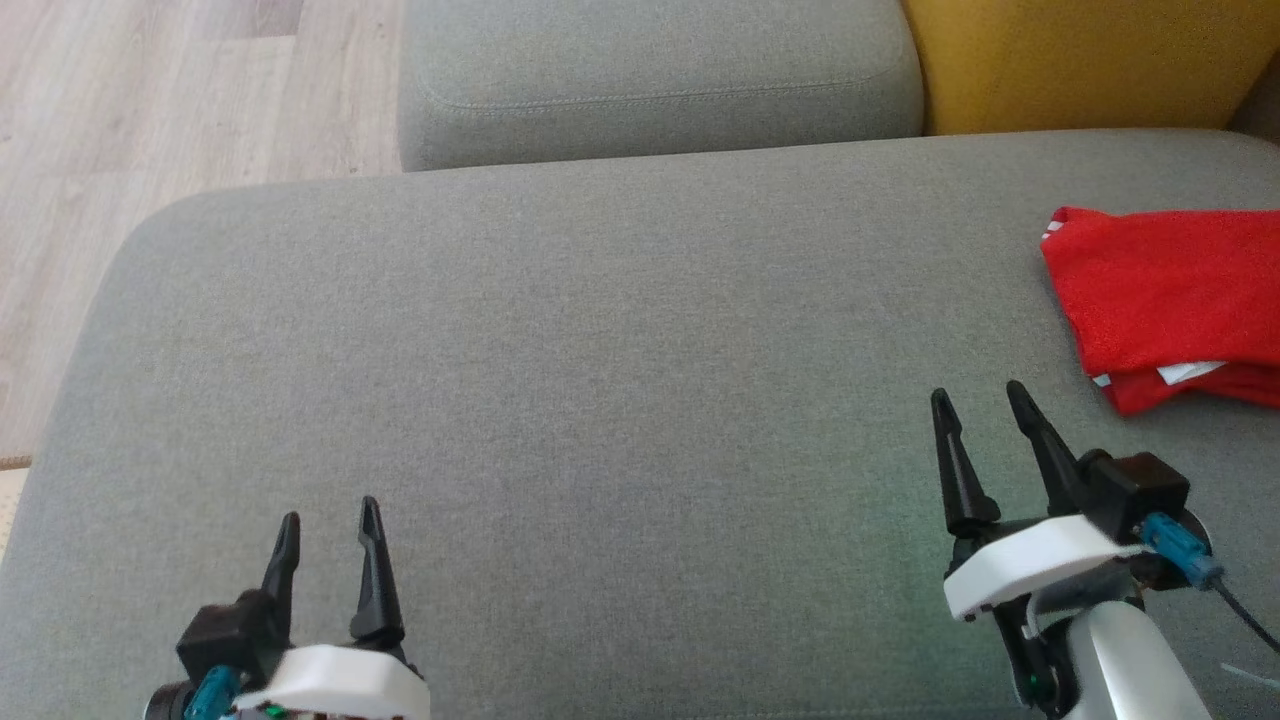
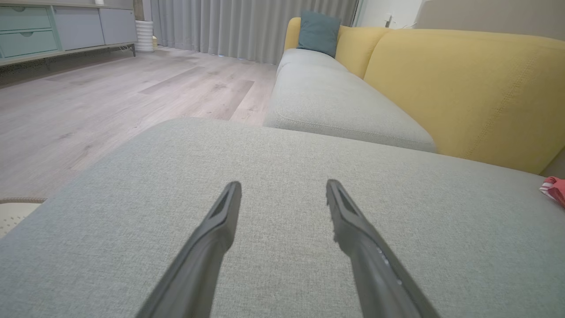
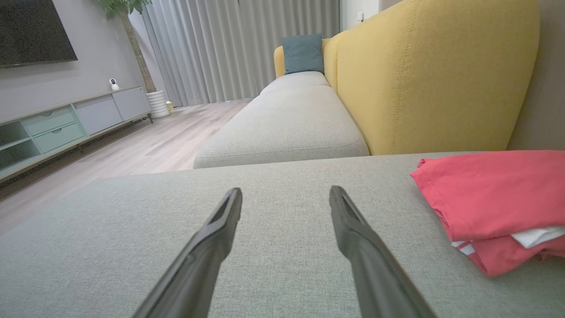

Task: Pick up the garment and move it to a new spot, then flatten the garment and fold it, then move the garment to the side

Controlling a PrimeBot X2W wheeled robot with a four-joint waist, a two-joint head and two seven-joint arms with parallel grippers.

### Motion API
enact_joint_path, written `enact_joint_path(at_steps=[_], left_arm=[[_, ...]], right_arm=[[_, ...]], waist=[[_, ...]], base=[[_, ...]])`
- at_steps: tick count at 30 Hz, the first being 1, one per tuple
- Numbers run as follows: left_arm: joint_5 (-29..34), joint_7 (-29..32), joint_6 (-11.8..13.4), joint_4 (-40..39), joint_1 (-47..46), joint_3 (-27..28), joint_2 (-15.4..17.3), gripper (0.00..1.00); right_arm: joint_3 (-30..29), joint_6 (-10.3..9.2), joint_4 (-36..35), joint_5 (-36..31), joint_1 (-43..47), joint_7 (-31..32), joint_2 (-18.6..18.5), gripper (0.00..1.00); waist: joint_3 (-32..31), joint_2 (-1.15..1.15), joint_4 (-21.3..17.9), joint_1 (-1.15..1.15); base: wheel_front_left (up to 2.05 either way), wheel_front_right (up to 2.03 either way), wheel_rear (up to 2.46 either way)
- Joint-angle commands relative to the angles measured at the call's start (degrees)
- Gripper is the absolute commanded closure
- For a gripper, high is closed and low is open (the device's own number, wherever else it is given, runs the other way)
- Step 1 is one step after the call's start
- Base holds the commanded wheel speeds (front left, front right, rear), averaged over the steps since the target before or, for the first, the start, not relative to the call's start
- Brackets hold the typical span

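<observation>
The garment [image 1: 1170, 300] is red with white trim, folded in a flat stack at the far right of the grey sofa cushion [image 1: 600, 380]. In the right wrist view the garment [image 3: 490, 198] lies to the right of my fingers, and its edge [image 2: 555, 187] peeks in at the right of the left wrist view. My right gripper [image 1: 982, 398] hovers open and empty just left of and nearer than the garment, not touching it. My left gripper [image 1: 330, 518] is open and empty near the cushion's front left. Between each wrist view's fingers [image 2: 220, 216] [image 3: 353, 229] lies bare cushion.
A second grey seat cushion [image 1: 650, 80] and a yellow backrest [image 1: 1090, 60] lie beyond. Wooden floor [image 1: 150, 120] runs along the left edge of the cushion. A teal pillow [image 3: 303, 54], a low cabinet [image 3: 66, 126] and curtains stand far off.
</observation>
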Motion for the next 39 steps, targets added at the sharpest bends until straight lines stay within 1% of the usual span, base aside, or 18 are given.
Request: enact_joint_path(at_steps=[1,17,18,24,39], left_arm=[[0.6,-0.35,-0.13,-1.81,-2.03,1.39,-0.11,0.0],[1.22,-0.35,-0.46,-1.58,-2.43,0.13,-0.21,0.0],[0.84,0.0,-0.46,0.19,-0.01,-1.61,0.0,1.0],[0.22,0.13,-0.53,4.9,1.34,-1.73,-0.02,1.0],[-9.74,2.15,-2.38,5.22,-0.51,-0.34,0.43,1.0]], right_arm=[[1.62,-0.05,-2.08,0.19,-1.44,-0.86,-0.12,0.0],[2.05,-0.05,-1.59,0.3,-0.84,-1.34,-0.12,0.0],[0.6,0.0,0.17,0.02,0.04,-0.71,0.0,1.0],[0.71,0.0,4.92,0.62,2.55,-0.51,0.11,1.0],[-0.58,-0.01,4.08,10.62,2.12,1.1,0.05,1.0]], waist=[[-0.04,0.0,0.07,0.0],[-0.21,0.0,-0.17,0.0],[-0.22,0.0,-0.17,0.0],[-0.21,0.0,-0.17,0.0],[-0.02,0.0,0.05,0.0]], base=[[0.0,0.0,0.0],[0.0,0.0,0.0],[0.0,0.0,0.0],[0.0,0.0,0.0],[0.0,0.0,0.0]])
